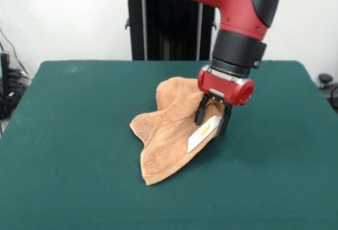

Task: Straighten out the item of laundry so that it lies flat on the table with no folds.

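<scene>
Straddling the label-bearing edge of the towel [171,130] with its 2 dark fingers [200,115], the gripper [212,122] is open near the middle of the table [79,135]. From the gripper, the bunched cloth trails toward the camera and leftward, its long axis diagonal; pulling the opposite way would likely open the folds.

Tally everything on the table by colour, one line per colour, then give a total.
Light-brown/orange: 1, the towel, crumpled with folds
White with a yellow mark: 1, the label on the towel
Red and black: 1, the gripper at the towel's edge
Dark green: 1, the table itself
Total: 4
</scene>
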Robot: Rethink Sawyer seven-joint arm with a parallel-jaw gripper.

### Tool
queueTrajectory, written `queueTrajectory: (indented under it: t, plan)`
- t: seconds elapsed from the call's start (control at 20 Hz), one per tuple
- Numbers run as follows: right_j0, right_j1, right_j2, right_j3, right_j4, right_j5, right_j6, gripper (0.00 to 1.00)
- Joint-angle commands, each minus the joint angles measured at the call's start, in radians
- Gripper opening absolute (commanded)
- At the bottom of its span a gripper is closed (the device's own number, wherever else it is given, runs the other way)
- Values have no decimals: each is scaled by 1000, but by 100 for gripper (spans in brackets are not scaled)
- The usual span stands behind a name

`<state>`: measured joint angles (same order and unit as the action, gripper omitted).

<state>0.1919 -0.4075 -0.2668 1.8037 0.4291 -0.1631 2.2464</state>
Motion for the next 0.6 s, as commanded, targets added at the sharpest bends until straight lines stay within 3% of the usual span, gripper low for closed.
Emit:
queueTrajectory:
  t: [0.05,0.2,0.35,0.4,0.6]
  plan:
    - [35,52,33,18,88,-4,219,100]
    - [54,48,17,23,107,22,210,100]
    - [110,77,-62,-9,122,81,149,100]
    - [124,84,-82,-17,124,96,140,0]
    - [129,82,-91,-21,127,137,139,0]
